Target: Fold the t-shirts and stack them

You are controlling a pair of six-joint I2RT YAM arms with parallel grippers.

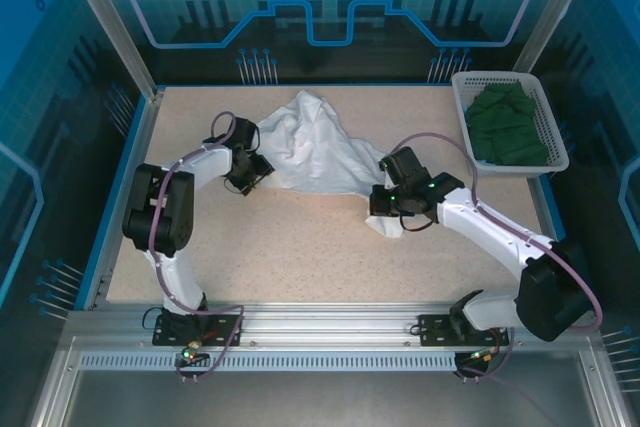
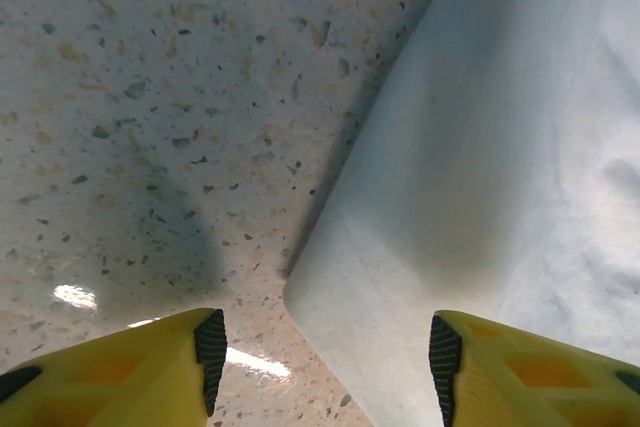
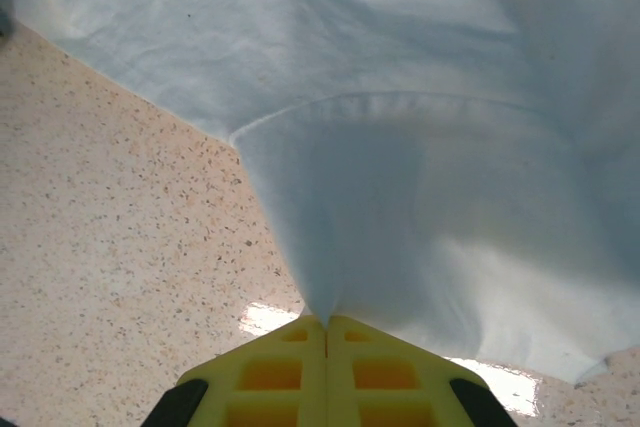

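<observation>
The white t-shirt (image 1: pixel 312 145) lies bunched on the speckled table, peaked at the back. My left gripper (image 1: pixel 248 175) stands open at its left edge. In the left wrist view a rounded corner of the white cloth (image 2: pixel 420 247) lies between the yellow fingers (image 2: pixel 325 359), nearer the left one, untouched. My right gripper (image 1: pixel 388 212) is shut on the shirt's right edge. The right wrist view shows the white cloth (image 3: pixel 400 177) drawn into a pinch at the closed tips (image 3: pixel 326 323). The dark green t-shirt (image 1: pixel 510 125) lies in the basket.
The white lattice basket (image 1: pixel 462 107) sits at the back right corner of the table. Bare speckled tabletop (image 1: pixel 300 247) spreads in front of the shirt, between the arms. Blue walls ring the table.
</observation>
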